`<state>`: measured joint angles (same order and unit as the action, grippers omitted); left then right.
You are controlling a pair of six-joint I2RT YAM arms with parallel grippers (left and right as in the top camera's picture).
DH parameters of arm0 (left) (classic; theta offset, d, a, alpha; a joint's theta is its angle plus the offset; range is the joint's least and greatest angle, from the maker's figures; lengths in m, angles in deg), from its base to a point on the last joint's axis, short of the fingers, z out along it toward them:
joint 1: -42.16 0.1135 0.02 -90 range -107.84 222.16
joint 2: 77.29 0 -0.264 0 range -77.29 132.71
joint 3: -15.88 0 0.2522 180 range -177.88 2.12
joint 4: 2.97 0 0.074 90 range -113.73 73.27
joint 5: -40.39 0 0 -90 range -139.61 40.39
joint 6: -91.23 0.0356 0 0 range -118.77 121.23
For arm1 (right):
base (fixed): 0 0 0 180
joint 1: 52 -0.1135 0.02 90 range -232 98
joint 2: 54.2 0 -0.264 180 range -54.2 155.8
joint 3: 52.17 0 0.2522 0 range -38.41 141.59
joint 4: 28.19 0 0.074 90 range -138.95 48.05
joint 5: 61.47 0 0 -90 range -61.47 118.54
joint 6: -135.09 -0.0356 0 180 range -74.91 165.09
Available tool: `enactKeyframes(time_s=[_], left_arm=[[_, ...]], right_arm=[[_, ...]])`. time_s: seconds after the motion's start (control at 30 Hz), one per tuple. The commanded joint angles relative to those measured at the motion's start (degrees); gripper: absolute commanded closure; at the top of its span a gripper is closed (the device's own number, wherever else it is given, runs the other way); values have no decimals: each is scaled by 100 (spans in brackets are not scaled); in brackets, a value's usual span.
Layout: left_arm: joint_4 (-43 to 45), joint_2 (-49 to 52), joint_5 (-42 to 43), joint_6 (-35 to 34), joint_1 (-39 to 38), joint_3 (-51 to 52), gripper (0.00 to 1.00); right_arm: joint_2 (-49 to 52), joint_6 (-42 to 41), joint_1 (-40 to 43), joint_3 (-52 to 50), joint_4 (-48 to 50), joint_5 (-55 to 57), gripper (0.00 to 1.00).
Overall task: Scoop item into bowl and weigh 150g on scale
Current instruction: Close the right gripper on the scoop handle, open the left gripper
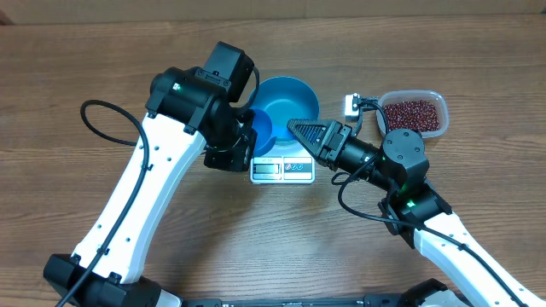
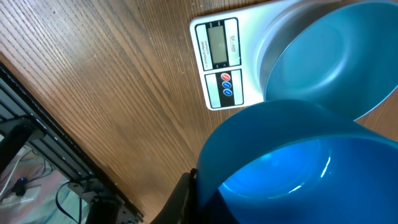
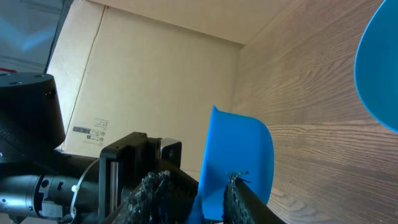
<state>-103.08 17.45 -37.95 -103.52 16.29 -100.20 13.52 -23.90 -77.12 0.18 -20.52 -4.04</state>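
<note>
The scoop is being clamped by the left tool and straddled by the right tool, grip unclear. A square hold is being advised before release. Beans are lying in the tub, the bowl on the scale.

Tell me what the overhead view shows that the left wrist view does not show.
Only overhead: the tub of red beans and the right tool. Only left wrist: a dark frame and cables beyond the table. Both: the scale, the bowl on it, and the blue scoop.
</note>
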Motion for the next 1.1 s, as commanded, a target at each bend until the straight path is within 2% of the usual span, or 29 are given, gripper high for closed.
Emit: enactKeyframes(time_s=[0.0, 0.1, 0.27, 0.3, 0.63, 0.9, 0.93, 0.97, 1.0, 1.07], left_arm=[[22, 20, -4, -114, -96, -15, 95], [63, 20, -68, -114, -120, -15, 95], [90, 20, -72, -111, -118, -15, 96], [90, 20, -81, -111, -118, -15, 96], [87, 20, -166, -109, -118, -15, 96], [87, 20, -175, -107, -118, -15, 96], [87, 20, -175, -107, -116, -15, 92], [87, 20, -175, -107, -118, -15, 82], [87, 20, -173, -107, -118, -15, 57], [87, 20, -175, -105, -116, -15, 16]], right_arm=[[-31, 20, -26, 92, 31, 59, 67], [-31, 20, -26, 92, 28, 59, 68], [-31, 20, -26, 92, 20, 57, 77], [-31, 20, -26, 92, -22, 59, 83], [-31, 20, -26, 92, -122, 61, 96], [-31, 20, -26, 92, -122, 61, 96], [-31, 20, -26, 92, -122, 59, 96], [-31, 20, -26, 92, -120, 59, 96], [-31, 20, -26, 92, -120, 59, 96], [-31, 20, -26, 92, -122, 61, 96]])
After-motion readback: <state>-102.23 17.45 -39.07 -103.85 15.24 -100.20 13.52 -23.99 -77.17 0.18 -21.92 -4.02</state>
